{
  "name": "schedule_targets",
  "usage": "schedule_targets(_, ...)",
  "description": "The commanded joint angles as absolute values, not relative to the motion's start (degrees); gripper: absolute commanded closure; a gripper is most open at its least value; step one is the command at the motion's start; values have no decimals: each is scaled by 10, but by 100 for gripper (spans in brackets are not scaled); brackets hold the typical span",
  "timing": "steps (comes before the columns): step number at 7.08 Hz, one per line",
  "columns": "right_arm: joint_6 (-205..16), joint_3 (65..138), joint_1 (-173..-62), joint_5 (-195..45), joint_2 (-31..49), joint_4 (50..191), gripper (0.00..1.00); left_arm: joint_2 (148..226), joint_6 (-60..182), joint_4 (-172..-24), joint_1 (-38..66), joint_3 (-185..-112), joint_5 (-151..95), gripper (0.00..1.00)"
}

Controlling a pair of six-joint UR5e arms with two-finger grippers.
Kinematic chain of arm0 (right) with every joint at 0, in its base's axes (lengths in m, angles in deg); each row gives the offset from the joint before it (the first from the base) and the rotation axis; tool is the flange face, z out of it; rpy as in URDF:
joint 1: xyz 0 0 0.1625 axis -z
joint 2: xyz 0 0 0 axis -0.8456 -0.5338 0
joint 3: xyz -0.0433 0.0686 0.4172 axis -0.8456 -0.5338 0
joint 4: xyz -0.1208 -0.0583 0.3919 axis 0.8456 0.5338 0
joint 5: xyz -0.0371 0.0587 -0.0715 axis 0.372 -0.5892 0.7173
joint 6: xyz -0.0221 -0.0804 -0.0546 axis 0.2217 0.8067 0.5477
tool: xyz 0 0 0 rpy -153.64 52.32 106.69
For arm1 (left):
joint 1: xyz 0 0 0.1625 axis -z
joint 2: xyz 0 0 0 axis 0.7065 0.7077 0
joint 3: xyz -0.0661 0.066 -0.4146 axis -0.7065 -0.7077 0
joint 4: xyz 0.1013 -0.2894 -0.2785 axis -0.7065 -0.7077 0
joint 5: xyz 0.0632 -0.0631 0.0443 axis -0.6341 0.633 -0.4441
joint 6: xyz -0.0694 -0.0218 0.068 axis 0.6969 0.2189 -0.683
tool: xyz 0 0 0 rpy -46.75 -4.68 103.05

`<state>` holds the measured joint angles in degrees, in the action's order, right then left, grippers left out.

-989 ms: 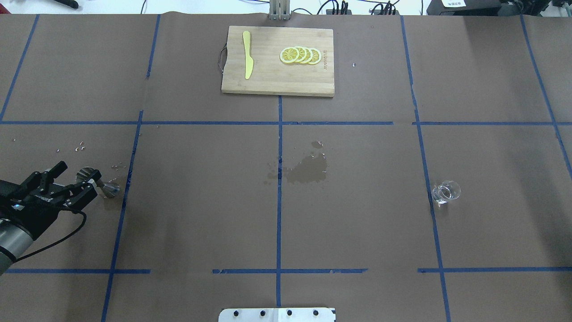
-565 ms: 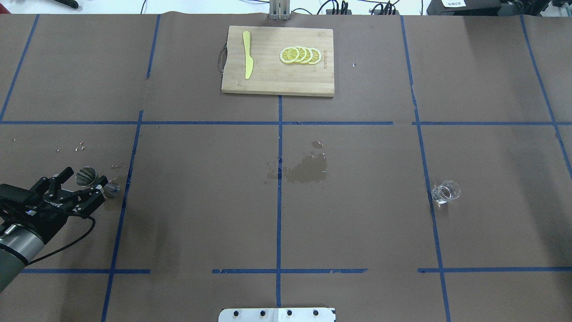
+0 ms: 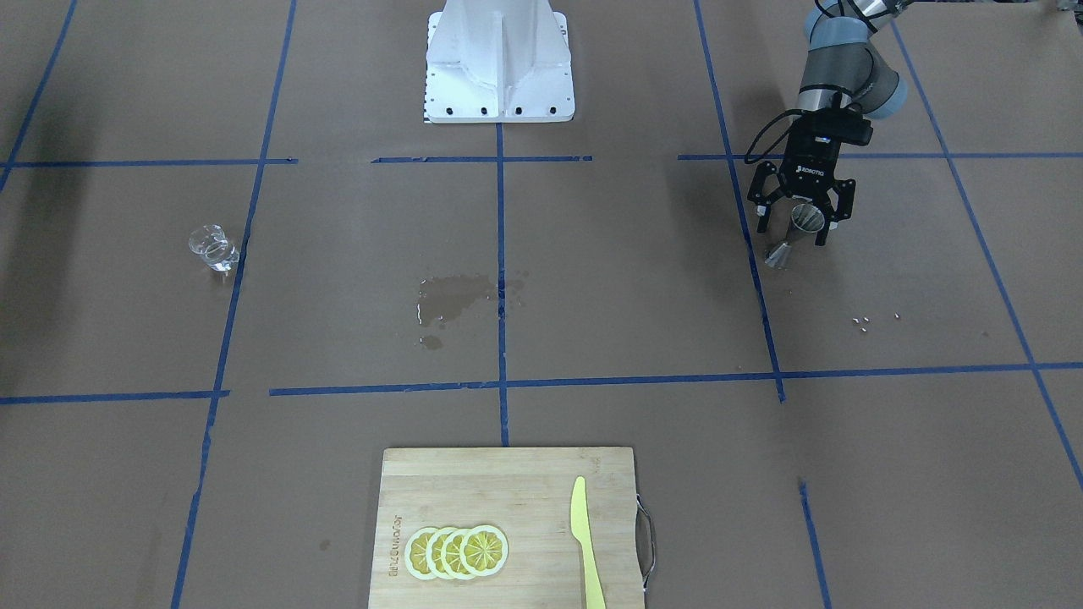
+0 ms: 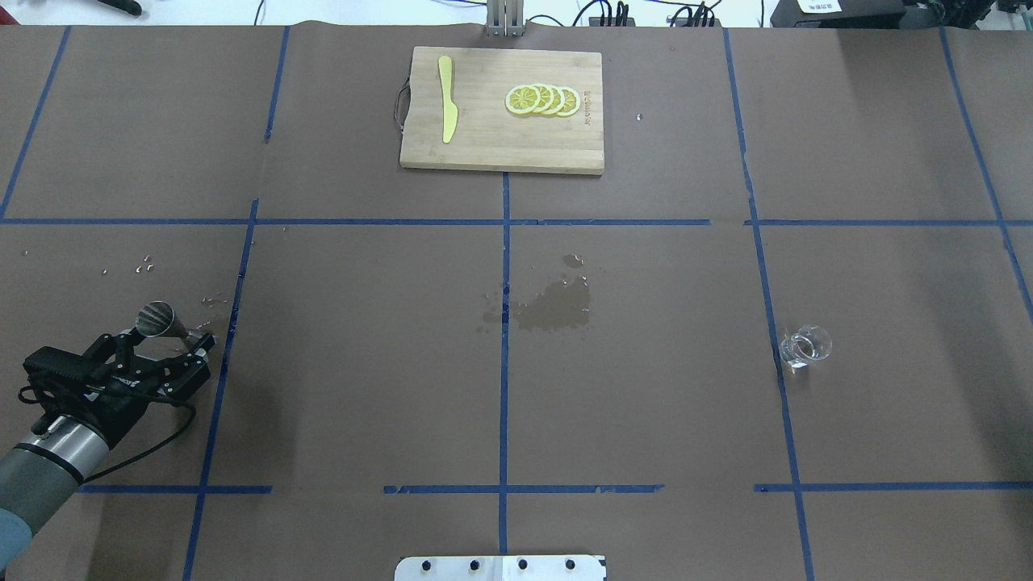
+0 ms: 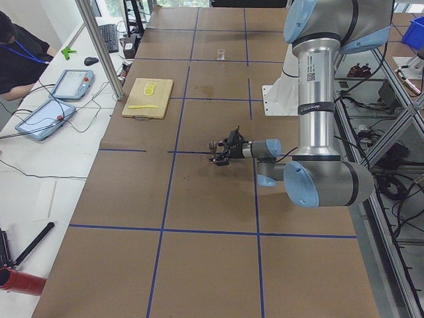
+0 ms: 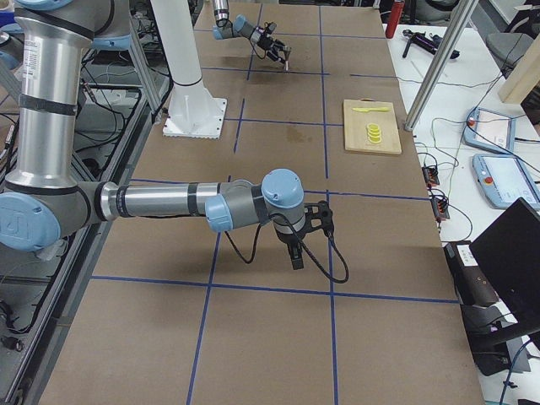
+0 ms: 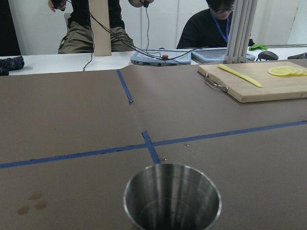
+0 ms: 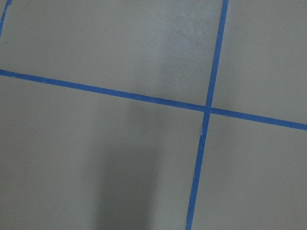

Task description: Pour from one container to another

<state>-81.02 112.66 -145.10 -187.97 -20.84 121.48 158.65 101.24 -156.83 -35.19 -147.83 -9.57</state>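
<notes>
Papered table (image 4: 363, 387): left gripper (image 4: 171, 339) has moved down to the jigger (image 4: 157, 319), jaws apart and empty, beaker (image 4: 805, 345) well apart from jigger, so this looks like an approach, no pour underway.

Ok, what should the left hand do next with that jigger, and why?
Probably close the left hand on the jigger: the hand is open, its fingers seem to straddle it, and the jigger's mouth sits centred low in the wrist view. The glass beaker stands far off, untouched.
</notes>
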Motion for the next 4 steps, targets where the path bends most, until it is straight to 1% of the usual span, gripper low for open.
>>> schedule_targets(1,-810,1127,-1451,-1880,-208,1215,0,1589,1013,-1571,-353,-1474,-95,16)
schedule_targets(2,-810,1127,-1451,-1880,-208,1215,0,1589,1027,-1571,-353,-1474,-95,43)
schedule_targets(3,-810,1127,-1451,-1880,-208,1215,0,1589,1033,-1571,-353,-1474,-95,60)
schedule_targets(4,-810,1127,-1451,-1880,-208,1215,0,1589,1033,-1571,-354,-1474,-95,60)
